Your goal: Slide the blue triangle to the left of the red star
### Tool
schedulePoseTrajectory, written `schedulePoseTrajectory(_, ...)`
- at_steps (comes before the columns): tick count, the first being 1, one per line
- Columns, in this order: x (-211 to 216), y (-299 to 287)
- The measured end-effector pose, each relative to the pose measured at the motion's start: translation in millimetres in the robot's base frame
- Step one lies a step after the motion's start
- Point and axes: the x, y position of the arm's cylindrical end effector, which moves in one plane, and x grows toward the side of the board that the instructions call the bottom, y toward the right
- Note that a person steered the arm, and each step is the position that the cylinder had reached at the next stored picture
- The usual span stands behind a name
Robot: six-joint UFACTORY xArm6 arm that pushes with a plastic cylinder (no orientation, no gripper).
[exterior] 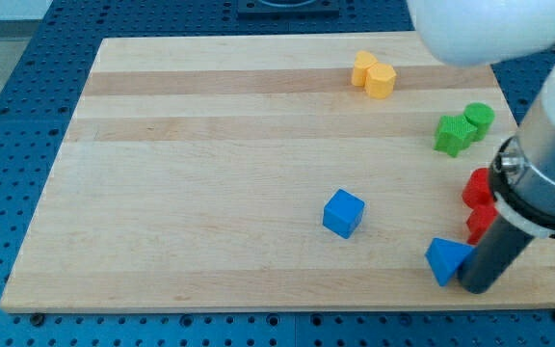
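Observation:
The blue triangle [445, 259] lies near the board's bottom right. My tip [474, 286] is right against its right side, at the view's bottom right. Two red blocks sit just right of and above the triangle: one [476, 187] higher, one [481, 223] lower. The arm hides part of both, so I cannot tell which one is the red star. The rod rises from the tip to the arm's dark collar [538, 198].
A blue cube [343, 213] sits near the board's middle. Two yellow blocks [374, 74] touch each other at the top. A green star-like block [453, 134] and a green cylinder [479, 119] sit at the right edge. The wooden board [210, 164] rests on a blue perforated table.

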Motion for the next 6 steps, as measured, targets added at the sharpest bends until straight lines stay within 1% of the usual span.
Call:
schedulePoseTrajectory(3, 0, -52)
schedulePoseTrajectory(4, 14, -49)
schedulePoseTrajectory(5, 7, -34)
schedulePoseTrajectory(6, -10, -34)
